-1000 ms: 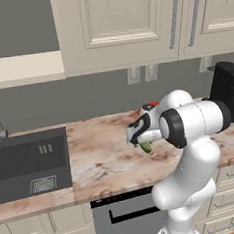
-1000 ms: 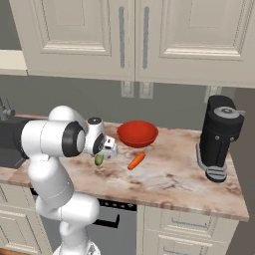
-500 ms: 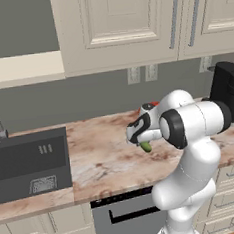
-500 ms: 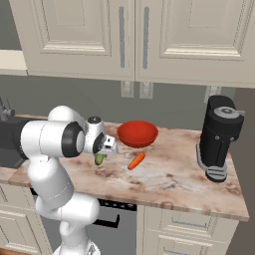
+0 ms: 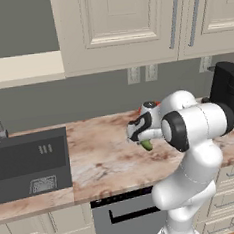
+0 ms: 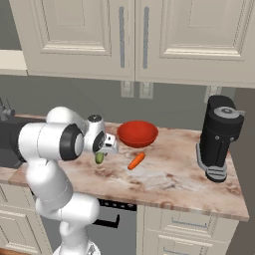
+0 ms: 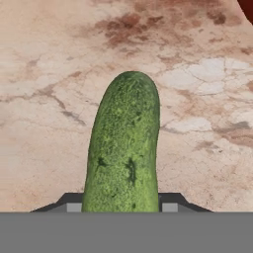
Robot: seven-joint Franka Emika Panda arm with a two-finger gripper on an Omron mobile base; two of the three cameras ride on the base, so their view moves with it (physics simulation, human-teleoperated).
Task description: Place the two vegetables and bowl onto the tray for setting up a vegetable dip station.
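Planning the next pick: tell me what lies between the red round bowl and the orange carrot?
Bare marble counter only, in the right base view: the red round bowl and orange carrot sit apart.

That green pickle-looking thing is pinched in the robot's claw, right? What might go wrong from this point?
Yes, the gripper is closed on the cucumber. Two risks, as judgements:

1. In the hand view the cucumber sticks out well beyond the fingertips, so it looks held near one end; it may swivel or slip while being carried.

2. The carrot and red bowl sit close by on the counter; a careless swing of the arm might knock them.
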